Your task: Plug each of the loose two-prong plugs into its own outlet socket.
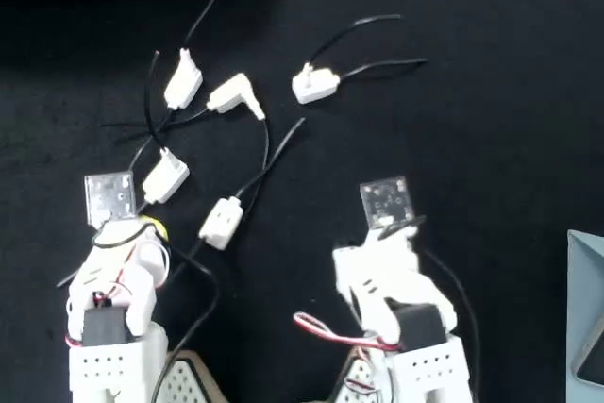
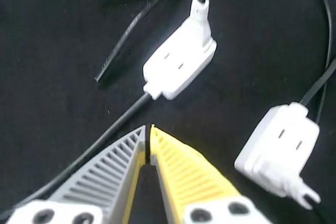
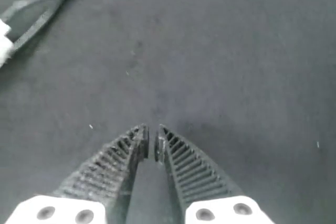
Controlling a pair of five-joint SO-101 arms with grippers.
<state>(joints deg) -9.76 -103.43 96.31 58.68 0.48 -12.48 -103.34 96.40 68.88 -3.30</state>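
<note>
The left gripper (image 2: 148, 129), its grey and yellow fingers (image 2: 184, 171) pressed together on nothing, is hovering just short of a white two-slot socket (image 2: 178, 64) lying on the black table (image 2: 52, 51). A second socket (image 2: 278, 148) is sitting beside it. The right gripper (image 3: 152, 132) is hanging closed, and white plugs (image 1: 234, 94) with black cords are lying farther out.

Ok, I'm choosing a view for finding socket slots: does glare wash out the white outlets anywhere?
High view: the near outlet reads flat white, slots lost. Left wrist view: even light, slots plain on it and its neighbour. Right wrist view: no glare on the cloth.
</note>
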